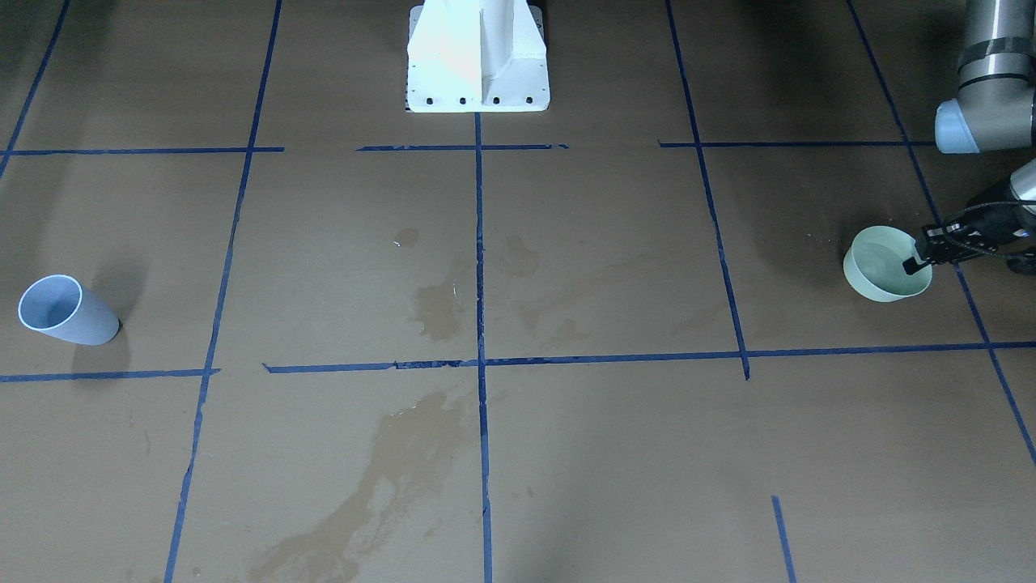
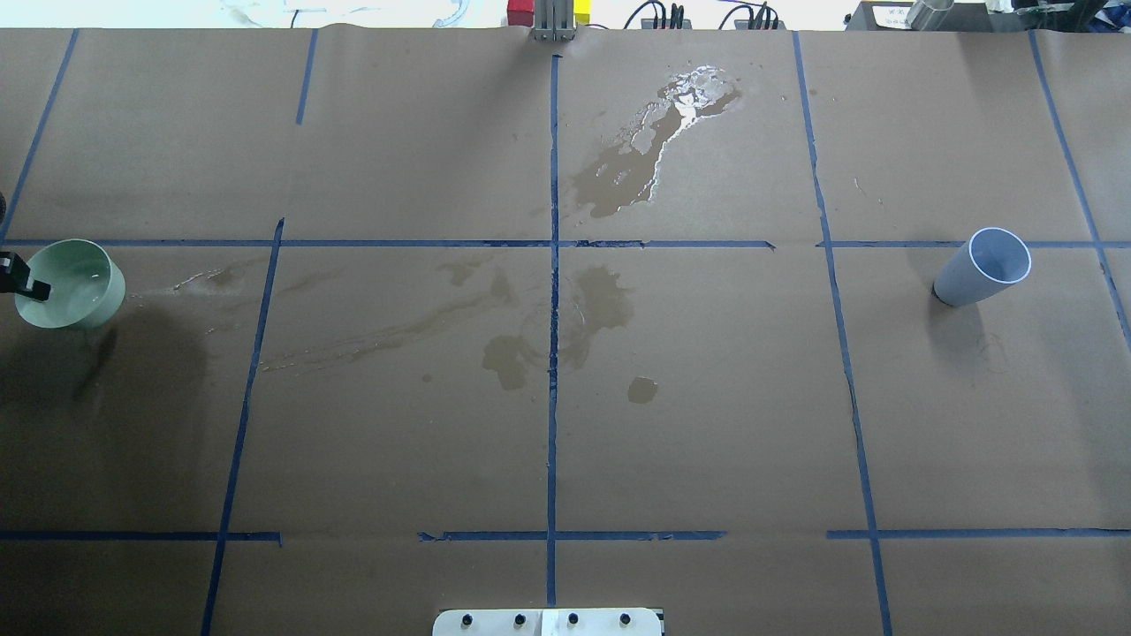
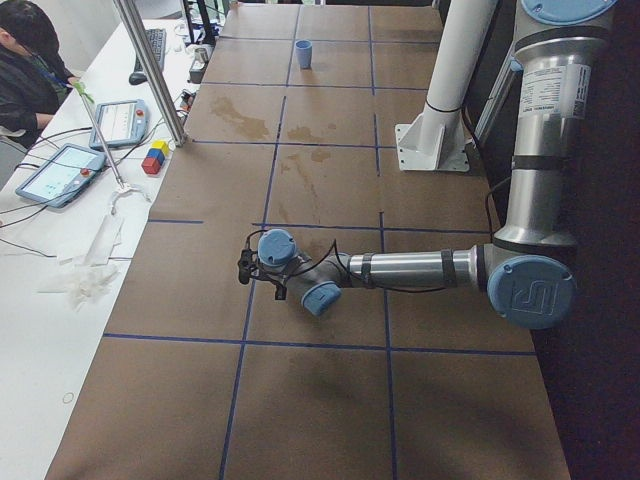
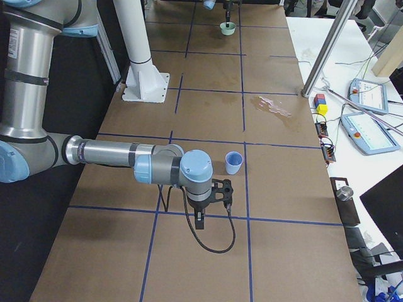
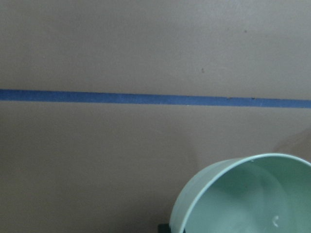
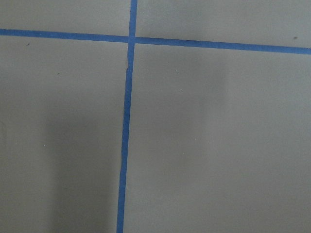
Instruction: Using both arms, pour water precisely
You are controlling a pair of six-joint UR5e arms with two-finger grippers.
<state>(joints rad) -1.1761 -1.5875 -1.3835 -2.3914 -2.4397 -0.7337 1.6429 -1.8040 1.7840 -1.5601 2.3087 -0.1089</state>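
A mint green cup [image 1: 882, 271] [image 2: 75, 287] is held above the table near the end on my left. A faint sheen of water [image 5: 252, 204] shows inside it. My left gripper [image 1: 919, 261] [image 2: 31, 284] straddles the cup's rim, one finger inside and one outside, and looks shut on it. A pale blue cup [image 1: 61, 312] [image 2: 981, 265] stands alone at the other end, and I cannot see water in it. My right gripper [image 4: 200, 221] hangs pointing down a little short of the blue cup [image 4: 233, 162]. It is wide open.
Dark wet blotches [image 2: 610, 305] and a glistening puddle [image 2: 663, 132] mark the brown paper around the middle. The white pedestal [image 1: 477, 57] stands at the robot's side. A person [image 3: 30, 60], tablets and coloured blocks [image 3: 155, 157] are at a side table past a metal pole [image 3: 150, 70].
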